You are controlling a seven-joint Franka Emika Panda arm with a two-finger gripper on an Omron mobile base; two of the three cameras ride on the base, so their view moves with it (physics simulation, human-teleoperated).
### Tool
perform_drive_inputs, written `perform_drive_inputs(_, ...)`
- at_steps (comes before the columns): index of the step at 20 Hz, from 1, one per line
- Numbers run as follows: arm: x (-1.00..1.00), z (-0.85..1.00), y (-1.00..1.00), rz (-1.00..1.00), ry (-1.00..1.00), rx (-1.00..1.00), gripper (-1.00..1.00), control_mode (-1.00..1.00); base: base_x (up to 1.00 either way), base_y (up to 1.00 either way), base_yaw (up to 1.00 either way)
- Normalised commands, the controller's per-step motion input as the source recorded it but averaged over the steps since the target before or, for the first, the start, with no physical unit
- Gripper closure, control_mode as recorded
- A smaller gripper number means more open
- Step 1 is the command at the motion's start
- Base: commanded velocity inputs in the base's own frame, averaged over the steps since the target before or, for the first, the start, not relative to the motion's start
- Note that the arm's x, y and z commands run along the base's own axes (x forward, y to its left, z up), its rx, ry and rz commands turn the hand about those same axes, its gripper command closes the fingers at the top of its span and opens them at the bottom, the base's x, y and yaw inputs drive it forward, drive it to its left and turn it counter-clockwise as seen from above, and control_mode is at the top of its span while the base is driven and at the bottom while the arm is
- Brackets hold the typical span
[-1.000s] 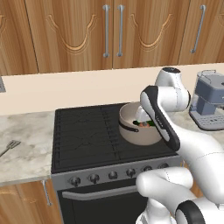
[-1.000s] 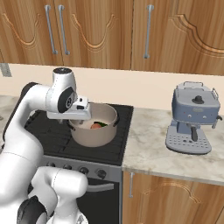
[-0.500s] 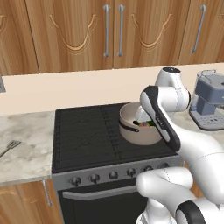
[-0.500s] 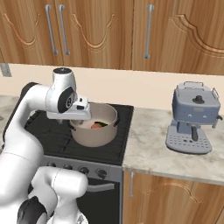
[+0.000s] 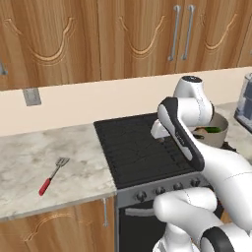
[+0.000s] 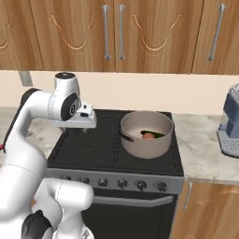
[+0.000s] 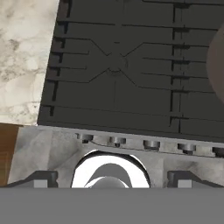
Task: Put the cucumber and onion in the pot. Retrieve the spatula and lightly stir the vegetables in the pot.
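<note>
Both veggies, the cucumber (image 6: 154, 134) and onion (image 6: 148, 136), are already sitting in the pot (image 6: 146, 135), so the wide-open, empty claw (image 6: 84, 129) is hovering over the stove (image 5: 138, 147), leaving the spatula (image 5: 53, 170) lying on the counter (image 5: 29, 162) to fetch.

The robot is a glossy white arm (image 6: 28, 135) built of thick rounded segments, with bulbous shells at the base that look smooth with thin seam lines. Dark grey to black bands mark the joints, one long dark strip runs along the forearm link in the left base view, and a round dark cap sits on top of the wrist housing. At the end sits a flat white hand block carrying the claw (image 6: 84, 130), whose two small finger tips (image 7: 41, 178) are dark grey.
</note>
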Motion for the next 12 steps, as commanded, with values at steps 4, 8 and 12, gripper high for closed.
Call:
perform_drive_inputs(4, 0.00, 0.00, 0.00, 0.00, 0.00, 0.00, -1.00, 1.00, -0.14, 1.00, -0.23)
perform_drive_inputs(8, 0.00, 0.00, 0.00, 0.00, 0.00, 0.00, -1.00, 1.00, 0.00, 0.93, -0.11)
perform_drive_inputs(12, 0.00, 0.00, 0.00, 0.00, 0.00, 0.00, -1.00, 1.00, 0.03, 0.44, 0.02)
